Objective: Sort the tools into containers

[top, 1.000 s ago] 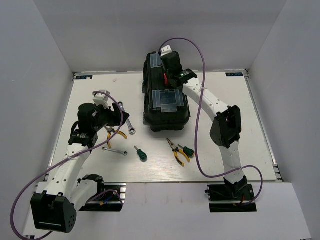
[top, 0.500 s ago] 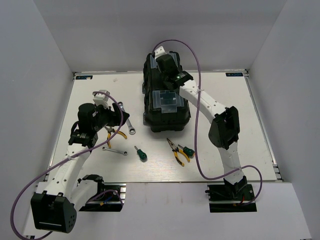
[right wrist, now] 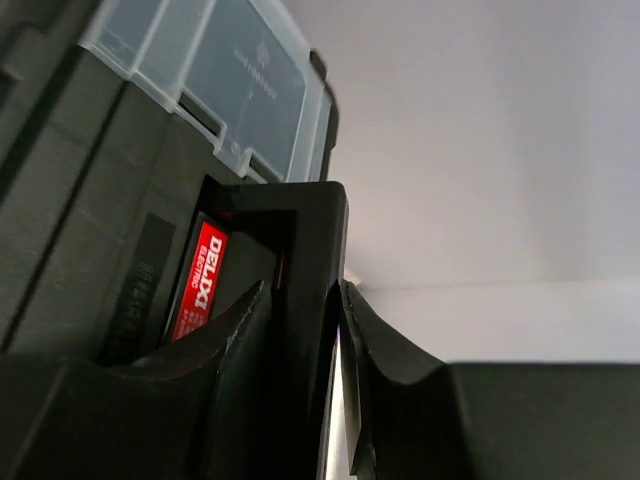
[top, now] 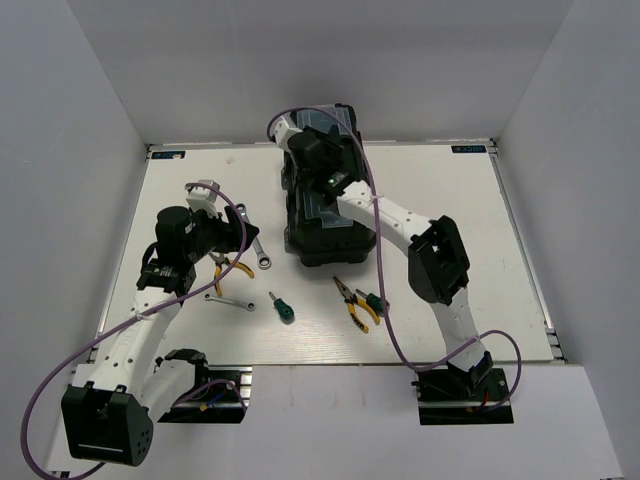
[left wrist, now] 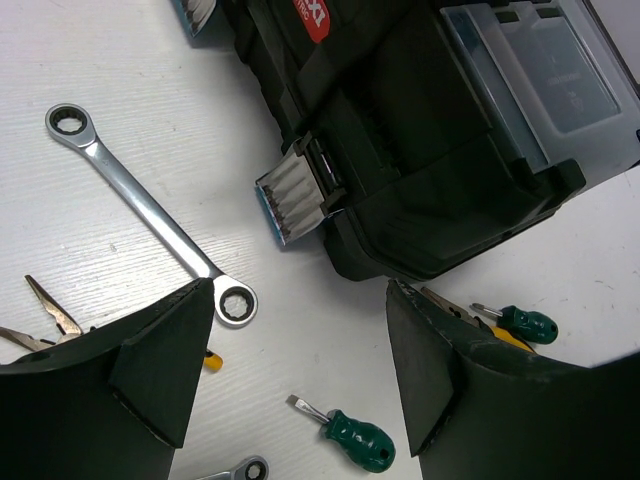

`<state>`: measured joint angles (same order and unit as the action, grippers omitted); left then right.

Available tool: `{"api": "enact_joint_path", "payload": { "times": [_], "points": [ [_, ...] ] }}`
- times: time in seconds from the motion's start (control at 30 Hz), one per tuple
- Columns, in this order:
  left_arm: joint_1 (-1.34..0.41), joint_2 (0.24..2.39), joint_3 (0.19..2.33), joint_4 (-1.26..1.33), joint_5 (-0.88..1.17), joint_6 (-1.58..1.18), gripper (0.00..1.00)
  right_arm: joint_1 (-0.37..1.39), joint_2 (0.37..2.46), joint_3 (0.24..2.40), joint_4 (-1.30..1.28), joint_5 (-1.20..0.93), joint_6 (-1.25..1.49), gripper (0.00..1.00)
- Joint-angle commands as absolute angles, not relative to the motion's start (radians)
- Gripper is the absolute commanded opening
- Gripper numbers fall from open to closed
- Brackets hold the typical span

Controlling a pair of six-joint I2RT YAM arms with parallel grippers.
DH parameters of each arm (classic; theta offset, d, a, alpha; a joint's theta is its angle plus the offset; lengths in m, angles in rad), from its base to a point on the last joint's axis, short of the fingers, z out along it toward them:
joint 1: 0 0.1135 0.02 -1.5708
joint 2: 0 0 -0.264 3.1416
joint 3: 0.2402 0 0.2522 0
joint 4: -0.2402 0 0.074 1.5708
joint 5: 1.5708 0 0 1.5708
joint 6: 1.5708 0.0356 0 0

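The black toolbox (top: 330, 232) stands at the table's middle back, its top lying flat. My right gripper (top: 316, 156) is shut on its black handle (right wrist: 300, 240), beside the red label (right wrist: 200, 282) and below a clear lid (right wrist: 230, 70). My left gripper (left wrist: 300, 292) hangs open and holds nothing above the table left of the box. Under it lie the longer wrench (left wrist: 150, 205), a green screwdriver (left wrist: 352, 438) and the short wrench (top: 230, 299). Yellow pliers (top: 236, 267) lie by the left fingers. More pliers (top: 354, 300) and a second screwdriver (top: 376, 300) lie in front of the box.
A metal latch (left wrist: 292, 195) hangs loose on the toolbox's near side. White walls close in the table on three sides. The right arm's purple cable (top: 384, 260) loops over the table's right half.
The right gripper has swung left and toward the back with the handle in it, and the toolbox's top has stayed flat. The left arm has not moved.
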<state>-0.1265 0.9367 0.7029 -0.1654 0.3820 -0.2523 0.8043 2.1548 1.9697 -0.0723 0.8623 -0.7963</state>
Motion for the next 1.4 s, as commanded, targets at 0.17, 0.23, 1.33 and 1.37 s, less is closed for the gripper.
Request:
{"api": "enact_joint_path", "payload": {
  "times": [0.17,0.23,1.33,1.37],
  "points": [
    [-0.129,0.914,0.747,-0.169,0.394,-0.244,0.79,0.917,2.227,1.888,0.258,0.891,-1.167,0.02],
    [-0.129,0.914,0.747,-0.169,0.394,-0.244,0.79,0.922,2.237,1.882,0.276,0.890,-1.180,0.02],
    [-0.129,0.663,0.689,-0.172,0.114,-0.272,0.79,0.971,2.134,2.175,-0.224,0.764,-0.643,0.53],
    [-0.129,0.663,0.689,-0.172,0.114,-0.272,0.79,0.962,2.131,2.177,-0.256,0.756,-0.606,0.59]
  ]
}}
